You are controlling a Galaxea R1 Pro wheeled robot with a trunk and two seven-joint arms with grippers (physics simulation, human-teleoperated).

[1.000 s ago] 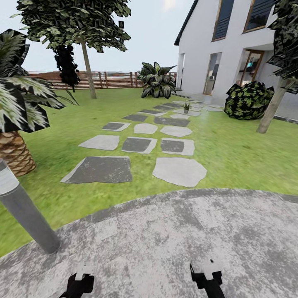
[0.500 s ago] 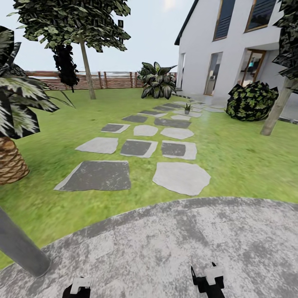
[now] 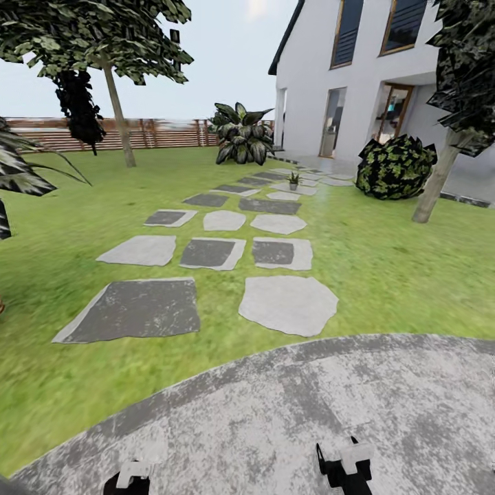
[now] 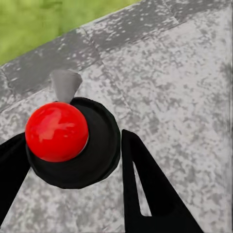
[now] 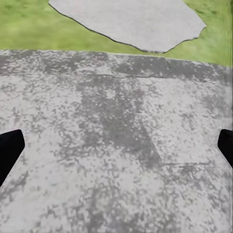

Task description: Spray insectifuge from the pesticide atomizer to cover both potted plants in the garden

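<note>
In the left wrist view my left gripper (image 4: 72, 141) is shut on the pesticide atomizer (image 4: 97, 145), a dark round body with a red tip and a grey nozzle, seen end-on above the grey paving. The head view has the left gripper (image 3: 133, 476) at the bottom edge. My right gripper (image 3: 345, 462) is open with nothing in it, and its fingertips stand wide apart over the paved circle (image 5: 116, 145). One small potted plant (image 3: 293, 181) stands far off on the stepping stones. No whitish specks can be made out on it.
The grey paved circle (image 3: 309, 412) lies under me, with lawn (image 3: 399, 268) beyond. Stepping stones (image 3: 287, 304) lead to the white house (image 3: 357, 75). A big striped-leaf plant (image 3: 240, 134), a boxy shrub (image 3: 395, 167), tree trunks (image 3: 433, 182) and a slatted fence (image 3: 158, 133) ring the lawn.
The whole view has shifted as the camera moved. The grey post and the palm trunk have slid out at the left. Both grippers hold the same pose.
</note>
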